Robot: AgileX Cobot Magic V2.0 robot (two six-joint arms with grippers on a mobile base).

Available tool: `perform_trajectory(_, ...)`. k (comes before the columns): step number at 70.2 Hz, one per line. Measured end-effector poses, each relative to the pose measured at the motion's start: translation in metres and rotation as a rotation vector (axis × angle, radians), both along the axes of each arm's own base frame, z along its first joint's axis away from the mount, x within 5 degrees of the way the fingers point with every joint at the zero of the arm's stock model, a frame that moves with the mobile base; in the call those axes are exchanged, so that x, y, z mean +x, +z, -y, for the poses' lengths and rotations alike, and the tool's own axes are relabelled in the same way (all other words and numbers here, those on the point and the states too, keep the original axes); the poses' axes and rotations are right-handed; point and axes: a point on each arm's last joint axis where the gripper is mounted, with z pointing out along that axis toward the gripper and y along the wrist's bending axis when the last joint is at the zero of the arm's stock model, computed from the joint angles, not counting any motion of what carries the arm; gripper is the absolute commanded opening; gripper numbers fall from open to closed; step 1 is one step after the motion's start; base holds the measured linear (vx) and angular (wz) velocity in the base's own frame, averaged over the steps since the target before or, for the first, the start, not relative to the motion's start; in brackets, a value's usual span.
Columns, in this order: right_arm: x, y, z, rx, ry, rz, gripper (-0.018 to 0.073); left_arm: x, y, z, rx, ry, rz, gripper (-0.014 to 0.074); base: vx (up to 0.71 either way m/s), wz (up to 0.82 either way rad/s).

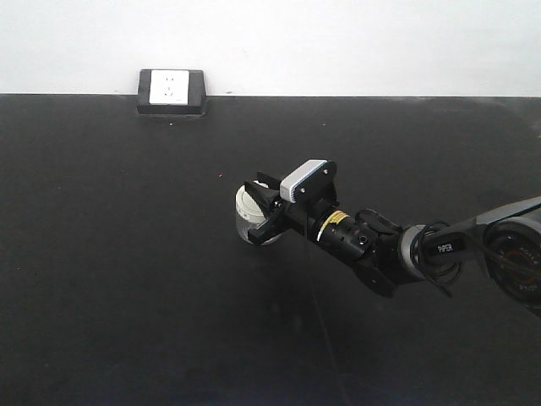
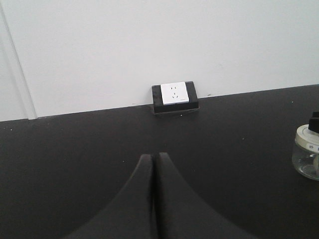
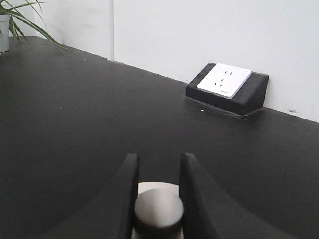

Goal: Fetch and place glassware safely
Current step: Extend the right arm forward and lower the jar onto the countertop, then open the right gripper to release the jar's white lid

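Note:
The glassware is a small clear jar (image 1: 248,222) with a cream-white lid, standing on the black table (image 1: 127,254) near its middle. My right gripper (image 1: 264,210) reaches in from the right over the lid. In the right wrist view its two black fingers (image 3: 124,184) press against both sides of the lid's round knob (image 3: 158,210), so my right gripper (image 3: 158,157) is shut on it. The jar (image 2: 305,158) also shows at the right edge of the left wrist view. My left gripper (image 2: 154,157) hangs low over bare table, shut and holding nothing.
A black box with a white wall socket (image 1: 172,91) sits at the table's back edge against the white wall; the socket box (image 3: 227,87) lies ahead of the right gripper. Leaves of a potted plant (image 3: 17,20) show far left.

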Motion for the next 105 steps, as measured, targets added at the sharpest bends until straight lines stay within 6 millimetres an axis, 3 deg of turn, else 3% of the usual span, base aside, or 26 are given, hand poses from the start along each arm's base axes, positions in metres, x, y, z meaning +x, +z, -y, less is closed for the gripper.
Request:
perform_trajectory(17,0.000,0.000,0.000,-0.007,0.001,0.023,0.0007,0.000,0.000,0.000,0.000,0.000,0.000,-0.0007,0.00,0.00)
perform_trajectory(28,0.000,0.000,0.000,-0.007,0.001,0.023,0.0083,0.000,0.000,0.000,0.000,0.000,0.000,-0.0007,0.00,0.00)
perform_trajectory(36,0.000,0.000,0.000,-0.008,0.001,0.024,0.0212,0.000,0.000,0.000,0.000,0.000,0.000,-0.0007,0.00,0.00)
perform_trajectory(55,0.001,0.000,0.001,-0.003,-0.013,0.023,0.0628,0.000,0.000,0.000,0.000,0.000,0.000,-0.0007,0.00,0.00)
perform_trajectory(63,0.003,0.001,0.003,0.010,-0.044,0.020,0.0732,0.000,0.000,0.000,0.000,0.000,0.000,-0.0007,0.00,0.00)
perform_trajectory(83,0.004,0.005,0.004,0.002,-0.064,0.037,0.0702,0.000,0.000,0.000,0.000,0.000,0.000,-0.0007,0.00,0.00)
perform_trajectory(105,-0.003,0.041,0.008,0.012,-0.072,0.085,0.0606,0.000,0.000,0.000,0.000,0.000,0.000,-0.0007,0.00,0.00)
